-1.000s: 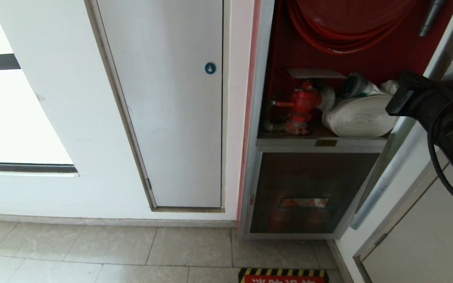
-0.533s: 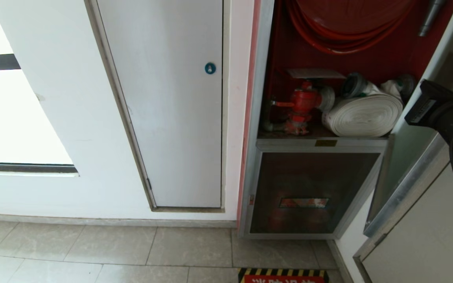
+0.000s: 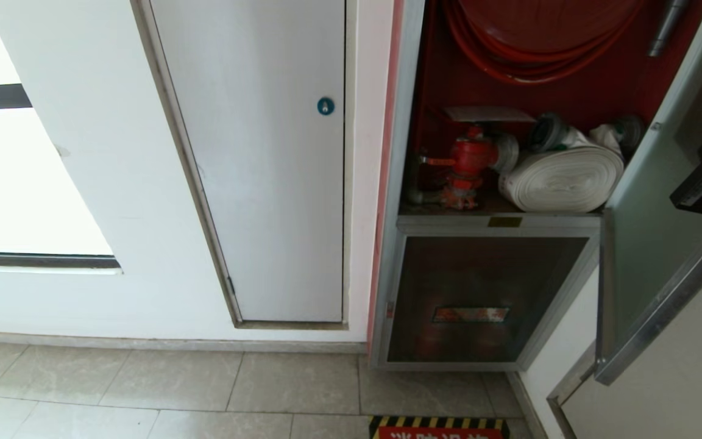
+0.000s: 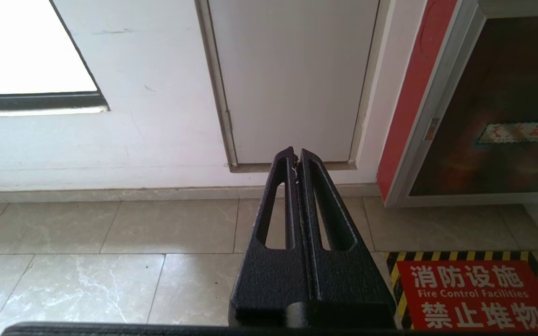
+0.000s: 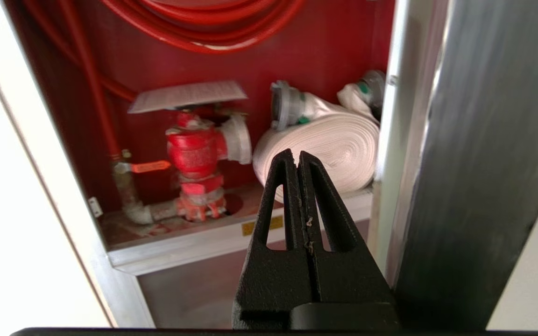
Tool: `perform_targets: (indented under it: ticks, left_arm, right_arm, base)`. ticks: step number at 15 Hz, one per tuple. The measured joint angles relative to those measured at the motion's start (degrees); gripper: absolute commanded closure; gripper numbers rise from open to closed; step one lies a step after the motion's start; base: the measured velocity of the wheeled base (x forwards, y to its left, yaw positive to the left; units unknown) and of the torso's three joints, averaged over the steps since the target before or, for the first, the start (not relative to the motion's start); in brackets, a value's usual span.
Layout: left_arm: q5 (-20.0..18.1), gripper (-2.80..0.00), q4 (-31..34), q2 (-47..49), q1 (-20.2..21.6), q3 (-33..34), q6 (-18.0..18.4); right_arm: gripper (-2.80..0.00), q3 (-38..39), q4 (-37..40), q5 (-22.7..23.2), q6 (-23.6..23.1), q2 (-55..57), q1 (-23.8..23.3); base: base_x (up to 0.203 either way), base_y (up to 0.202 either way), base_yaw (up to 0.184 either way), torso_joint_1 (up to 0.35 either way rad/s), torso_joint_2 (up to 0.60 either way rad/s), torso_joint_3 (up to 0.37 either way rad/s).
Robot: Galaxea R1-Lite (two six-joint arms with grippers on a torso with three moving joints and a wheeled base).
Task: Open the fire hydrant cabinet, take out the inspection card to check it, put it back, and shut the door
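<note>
The right gripper [image 5: 297, 158] has its two black fingers pressed together with nothing between them, hanging in front of the open fire hydrant cabinet [image 3: 409, 122] and just beside the silver frame of the door [image 5: 479, 154]. In the head view only a dark part of the right arm shows at the right edge, in front of the door [image 3: 649, 244], which stands swung out to the right. Inside the red-lined cabinet, the inspection card [image 5: 187, 94] lies flat on top of the red valve [image 5: 194, 154] (its print too small to read). Next to the valve sits the white flat hose roll [image 5: 329, 149], with loops of the red hose reel [image 3: 534, 42] above. The left gripper [image 4: 295, 156] is likewise closed and empty, low over the tiled floor [image 4: 110, 233] before a white panel [image 4: 292, 70].
</note>
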Motion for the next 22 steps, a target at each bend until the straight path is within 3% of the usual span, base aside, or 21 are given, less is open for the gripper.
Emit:
perform_targets:
  ticks: [4, 11, 22]
  left_arm:
    - [0.0, 0.00, 0.0, 0.0, 0.0, 0.0, 0.0]
    - [0.0, 0.00, 0.0, 0.0, 0.0, 0.0, 0.0]
    - [0.0, 0.00, 0.0, 0.0, 0.0, 0.0, 0.0]
  right_arm:
    - [0.00, 3.9, -0.3, 0.1, 3.4, -1.5, -4.0]
    - [0.00, 8.7, -4.3, 0.2, 3.8, -3.8, -9.9]
    - [0.00, 11.8, -4.4, 1.8, 3.8, -7.9, -27.3]
  base:
    - [0.000, 0.000, 0.000, 0.000, 0.00, 0.000]
    - [0.000, 0.000, 0.000, 0.000, 0.00, 0.000]
    - [0.000, 0.000, 0.000, 0.000, 0.00, 0.000]
